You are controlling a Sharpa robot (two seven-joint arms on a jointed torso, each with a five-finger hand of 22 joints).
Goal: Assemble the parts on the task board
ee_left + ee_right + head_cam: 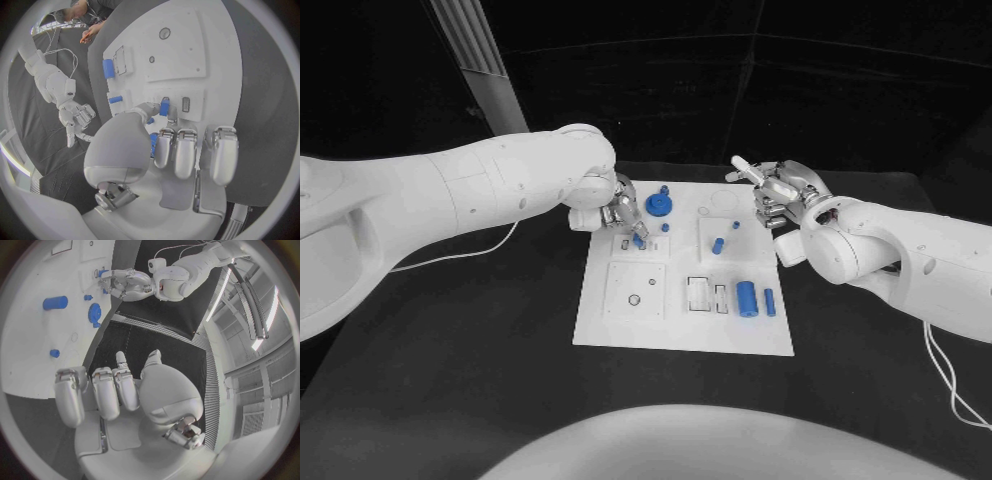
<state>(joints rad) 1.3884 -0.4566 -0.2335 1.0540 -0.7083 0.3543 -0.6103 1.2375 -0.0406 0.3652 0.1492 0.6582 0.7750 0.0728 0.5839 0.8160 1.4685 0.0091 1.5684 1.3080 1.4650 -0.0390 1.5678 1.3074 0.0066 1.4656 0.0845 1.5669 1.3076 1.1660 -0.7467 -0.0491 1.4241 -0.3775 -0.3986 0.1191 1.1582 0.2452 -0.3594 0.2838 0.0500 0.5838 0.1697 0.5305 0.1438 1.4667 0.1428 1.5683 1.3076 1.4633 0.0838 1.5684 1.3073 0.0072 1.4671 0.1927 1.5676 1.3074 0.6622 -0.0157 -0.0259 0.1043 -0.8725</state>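
Black table (473, 330) under dark surroundings, with the white task board (678, 330) lying flat at its centre. Left arm reaches in over the board's far left corner; the left hand (620, 208) points down at the board, fingers drawn together around a small blue peg (639, 240) that stands at a slot there. In the left wrist view the thumb and one fingertip meet at that same blue peg (164, 106), so the hand pinches it while the other fingers (186, 152) hang curled just above the plate. Just right of the hand, a blue gear-shaped disc (661, 206) sits on the board's far edge, with a tiny blue stud (665, 227) near it. Toward the board's middle, a short blue pin (718, 244) lies on the white surface. Nearer the robot, a raised white square plate (636, 291) with a small hole occupies the left half, then two narrow rectangular slots (707, 296), then a thick blue cylinder (747, 297) lying on its side with a thinner blue rod (770, 301) just beside it. Right hand (783, 192) hovers above the board's far right corner, well apart from the parts; the right wrist view shows its fingers (106, 392) loosely spread and holding nothing.
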